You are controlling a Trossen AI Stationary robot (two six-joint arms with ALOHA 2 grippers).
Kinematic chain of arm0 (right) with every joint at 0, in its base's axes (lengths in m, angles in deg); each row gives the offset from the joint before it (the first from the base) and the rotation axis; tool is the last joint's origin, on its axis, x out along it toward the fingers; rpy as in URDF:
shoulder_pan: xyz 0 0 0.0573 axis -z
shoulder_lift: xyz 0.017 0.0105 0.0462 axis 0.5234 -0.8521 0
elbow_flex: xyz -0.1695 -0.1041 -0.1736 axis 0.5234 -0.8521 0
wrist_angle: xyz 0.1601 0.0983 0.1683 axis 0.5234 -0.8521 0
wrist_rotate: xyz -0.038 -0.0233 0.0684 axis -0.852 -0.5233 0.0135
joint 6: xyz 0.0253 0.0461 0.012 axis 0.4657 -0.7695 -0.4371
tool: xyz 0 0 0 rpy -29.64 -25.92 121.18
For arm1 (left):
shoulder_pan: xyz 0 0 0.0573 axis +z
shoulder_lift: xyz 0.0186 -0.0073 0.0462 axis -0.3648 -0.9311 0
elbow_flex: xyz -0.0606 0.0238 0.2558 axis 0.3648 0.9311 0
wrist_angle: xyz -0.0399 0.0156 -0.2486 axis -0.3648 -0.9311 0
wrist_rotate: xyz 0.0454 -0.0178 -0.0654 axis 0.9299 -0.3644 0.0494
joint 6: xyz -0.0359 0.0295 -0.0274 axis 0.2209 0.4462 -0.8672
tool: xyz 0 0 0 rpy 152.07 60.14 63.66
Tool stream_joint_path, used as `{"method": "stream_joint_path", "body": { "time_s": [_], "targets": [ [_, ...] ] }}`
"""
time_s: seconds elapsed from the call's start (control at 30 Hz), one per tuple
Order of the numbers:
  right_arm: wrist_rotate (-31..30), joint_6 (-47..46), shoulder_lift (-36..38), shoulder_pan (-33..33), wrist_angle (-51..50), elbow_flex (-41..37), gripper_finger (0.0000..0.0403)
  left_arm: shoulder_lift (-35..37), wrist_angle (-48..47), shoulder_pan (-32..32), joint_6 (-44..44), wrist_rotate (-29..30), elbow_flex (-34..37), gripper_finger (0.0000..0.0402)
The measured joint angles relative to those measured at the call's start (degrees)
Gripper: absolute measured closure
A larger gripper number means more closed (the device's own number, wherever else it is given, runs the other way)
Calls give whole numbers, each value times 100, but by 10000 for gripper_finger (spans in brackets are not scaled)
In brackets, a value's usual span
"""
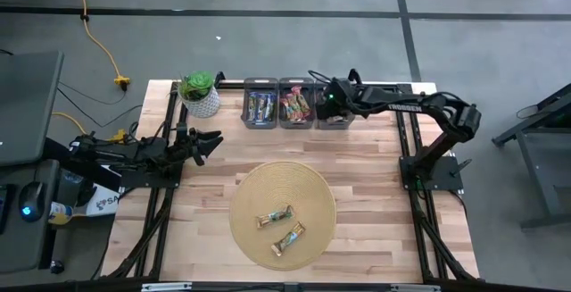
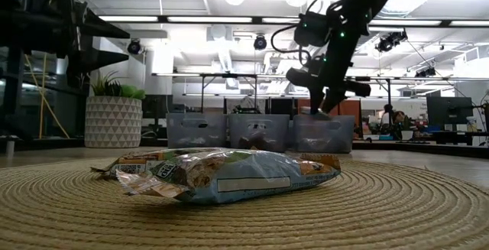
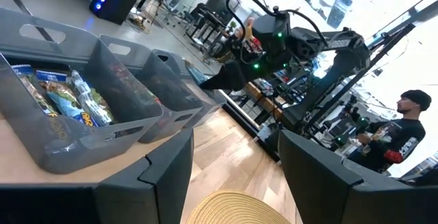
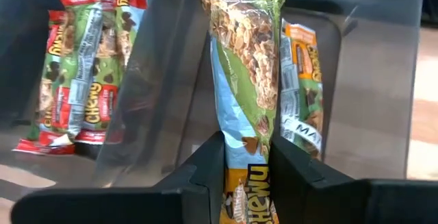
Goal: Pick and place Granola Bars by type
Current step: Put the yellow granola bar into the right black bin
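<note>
Granola bars are lying sorted in three grey bins along the far edge of the wooden table [image 1: 375, 212]: the left bin [image 1: 260, 124] is holding blue-wrapped bars [image 1: 260, 106], the middle bin [image 1: 295, 122] is holding red-and-green "Chewy" bars [image 4: 82, 80], and the right bin [image 4: 383, 80] is holding at least one orange-and-light-blue bar [image 4: 304, 87] lying inside it. The right gripper [image 4: 246, 159] is hanging over that right bin, and its two dark fingers [image 4: 205, 176] are pinching a light-blue and orange granola bar [image 4: 243, 80] by one end, so the bar is pointing lengthwise down toward the bin. From the low view the right arm [image 2: 336, 43] is reaching down from above, with its gripper just over the bin's rim.

Two more bars are resting on the round woven straw mat [image 1: 250, 194] at the near middle of the table: one [image 1: 275, 217] toward the mat's centre and another [image 1: 287, 237] just beside it, nearer the front edge, both lying flat and at a slant. In the low view these bars [image 2: 229, 175] are filling the foreground.

The left gripper [image 1: 211, 142] is waiting near the table's left edge, away from the mat and bins, with its fingers [image 3: 328, 176] standing about half open and nothing between them. A potted green plant [image 1: 200, 94] in a white patterned pot is sitting at the far left corner, beside the left bin. A person [image 3: 393, 135] in dark clothing is showing in the room beyond the table.
</note>
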Motion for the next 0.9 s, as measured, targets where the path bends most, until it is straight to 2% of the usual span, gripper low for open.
{"method": "stream_joint_path", "body": {
  "time_s": [0.1,0.9],
  "targets": [
    [3,242,0,61,95,1,321,0,0,1,0,0,0,190],
    [284,465,-20,511,301,2,321,-1,0,-1,0,0,0,190]
  ]
}}
